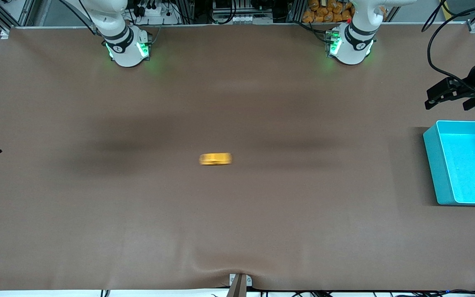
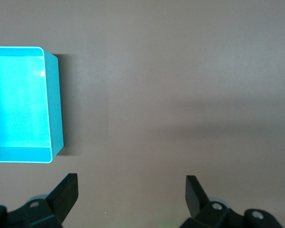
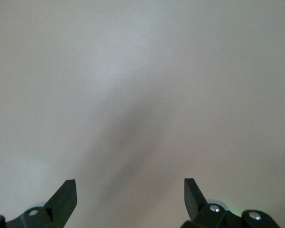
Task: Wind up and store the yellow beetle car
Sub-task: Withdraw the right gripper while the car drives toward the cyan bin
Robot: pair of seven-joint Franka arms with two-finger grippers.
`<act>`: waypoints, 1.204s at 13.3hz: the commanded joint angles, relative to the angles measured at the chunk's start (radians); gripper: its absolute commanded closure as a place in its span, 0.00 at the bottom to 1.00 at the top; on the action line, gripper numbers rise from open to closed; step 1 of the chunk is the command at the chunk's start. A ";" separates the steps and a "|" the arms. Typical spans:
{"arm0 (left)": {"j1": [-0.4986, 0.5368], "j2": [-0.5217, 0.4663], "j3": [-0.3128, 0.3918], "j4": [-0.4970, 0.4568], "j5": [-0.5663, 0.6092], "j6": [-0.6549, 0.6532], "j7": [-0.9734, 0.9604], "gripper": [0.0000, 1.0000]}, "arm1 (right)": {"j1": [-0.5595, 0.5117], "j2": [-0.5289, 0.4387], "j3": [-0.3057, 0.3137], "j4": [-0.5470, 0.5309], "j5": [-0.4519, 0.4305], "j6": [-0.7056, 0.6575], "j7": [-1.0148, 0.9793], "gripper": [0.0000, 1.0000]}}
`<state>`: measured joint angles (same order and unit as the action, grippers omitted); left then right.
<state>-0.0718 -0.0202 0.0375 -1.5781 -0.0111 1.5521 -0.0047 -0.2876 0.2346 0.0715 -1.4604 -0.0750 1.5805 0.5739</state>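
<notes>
Brown tabletop (image 1: 138, 214), pretty bare. A blurry yellow beetle car (image 1: 215, 159) sits around the middle, and a turquoise bin (image 1: 435, 165) is way off at the left arm's end.

The yellow beetle car (image 1: 215, 159) sits on the table near its middle, well away from every edge. It shows as a small yellow-orange streak, smeared lengthwise along the table, so it may be rolling; body details cannot be made out.
</notes>
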 commanded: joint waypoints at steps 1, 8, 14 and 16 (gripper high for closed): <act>0.004 0.006 -0.002 0.015 0.011 -0.003 0.003 0.00 | -0.008 -0.012 0.008 0.015 0.045 -0.039 -0.222 0.00; 0.004 0.006 -0.002 0.015 0.011 -0.003 0.003 0.00 | 0.021 -0.003 0.007 0.034 0.147 -0.050 -0.259 0.00; 0.004 0.006 -0.002 0.015 0.011 -0.003 0.003 0.00 | 0.048 0.002 0.004 0.035 0.172 -0.047 -0.262 0.00; 0.004 0.008 -0.002 0.013 0.011 -0.003 0.003 0.00 | 0.051 -0.001 0.005 0.038 0.170 -0.042 -0.293 0.00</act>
<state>-0.0715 -0.0201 0.0378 -1.5781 -0.0111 1.5521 -0.0047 -0.2371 0.2342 0.0803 -1.4351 0.0787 1.5413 0.3176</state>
